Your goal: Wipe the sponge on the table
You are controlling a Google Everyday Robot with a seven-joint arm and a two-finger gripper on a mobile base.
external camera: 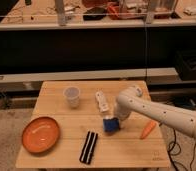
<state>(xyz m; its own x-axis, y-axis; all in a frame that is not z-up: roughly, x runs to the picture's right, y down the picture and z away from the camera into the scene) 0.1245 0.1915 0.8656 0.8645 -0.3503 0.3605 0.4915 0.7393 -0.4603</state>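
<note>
The dark-blue sponge (110, 124) lies on the light-wood table (66, 157), a little right of its middle. My gripper (112, 119) comes down onto it from the right at the end of the white arm (156, 114). It is shut on the sponge and presses it against the boards. The gripper covers the sponge's upper edge.
An orange plate (40, 134) sits at the table's front left. A translucent cup (71, 96) and a white bottle lying flat (102, 102) are toward the back. A black two-bar block (88, 147) lies in front. An orange carrot (147, 129) lies near the right edge.
</note>
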